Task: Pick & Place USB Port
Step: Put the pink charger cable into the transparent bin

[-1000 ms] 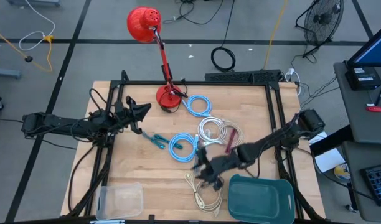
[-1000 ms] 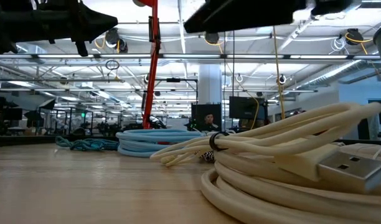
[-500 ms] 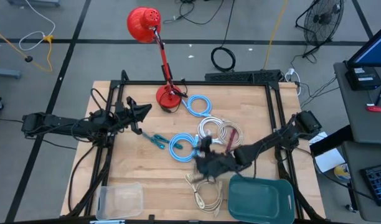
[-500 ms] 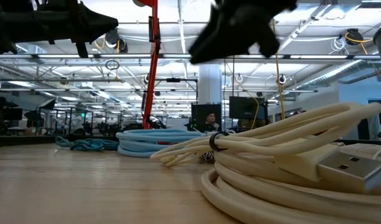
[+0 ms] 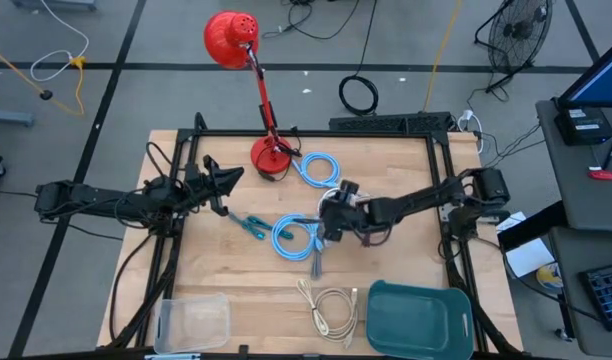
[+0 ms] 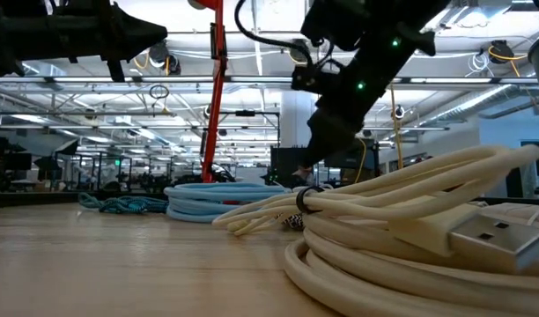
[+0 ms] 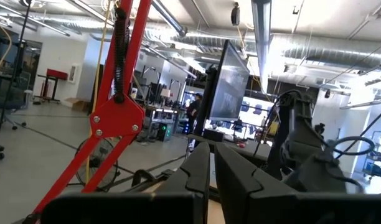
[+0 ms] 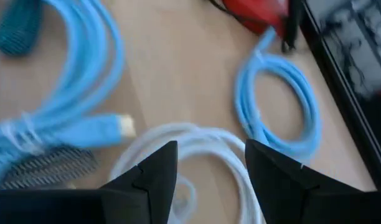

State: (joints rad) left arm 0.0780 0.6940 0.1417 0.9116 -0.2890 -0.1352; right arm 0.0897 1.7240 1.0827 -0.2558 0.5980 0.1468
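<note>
The right pincer (image 5: 331,212) is open over the white cable (image 5: 348,212) in the middle of the tabletop (image 5: 406,170). The cables lie close, so it might grab 2. The left pincer (image 5: 226,178) waits shut.

The tabletop (image 5: 236,270) is seen from overhead and level at its surface, both views sharing the cream cable coil (image 5: 331,308) (image 6: 410,238); the right wrist view is close, seemingly blurred.

A robotics lab: exposed ceiling pipes (image 7: 178,28), monitors (image 7: 228,87), rows of workbenches (image 6: 93,172).
</note>
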